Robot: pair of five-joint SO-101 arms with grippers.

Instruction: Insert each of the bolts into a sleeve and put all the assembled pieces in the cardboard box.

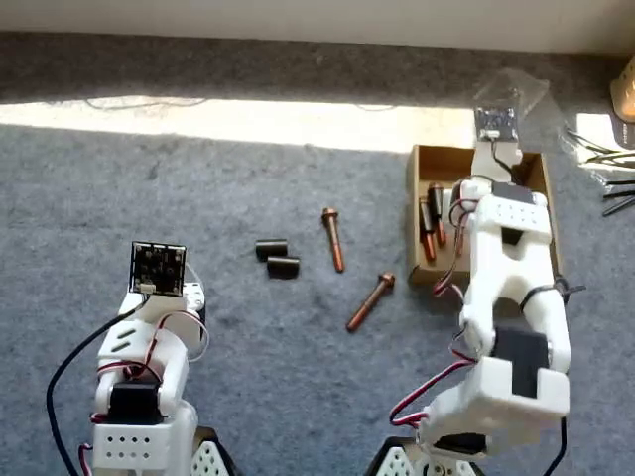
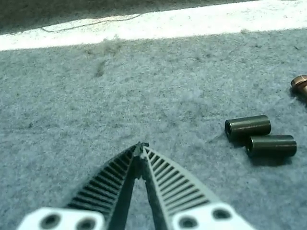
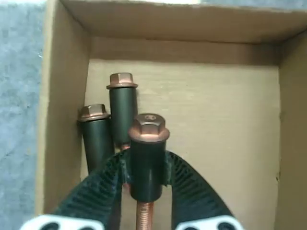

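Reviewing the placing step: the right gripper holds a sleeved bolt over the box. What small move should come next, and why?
Probably open the right gripper and let the sleeved bolt drop into the box. It hangs over bare box floor, beside two assembled pieces already inside, so nothing seems to block the release. Two sleeves and two bolts wait on the carpet.

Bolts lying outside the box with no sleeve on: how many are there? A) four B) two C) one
B: one bare bolt lies beside the empty sleeves, and a second bolt lies nearer the cardboard box.
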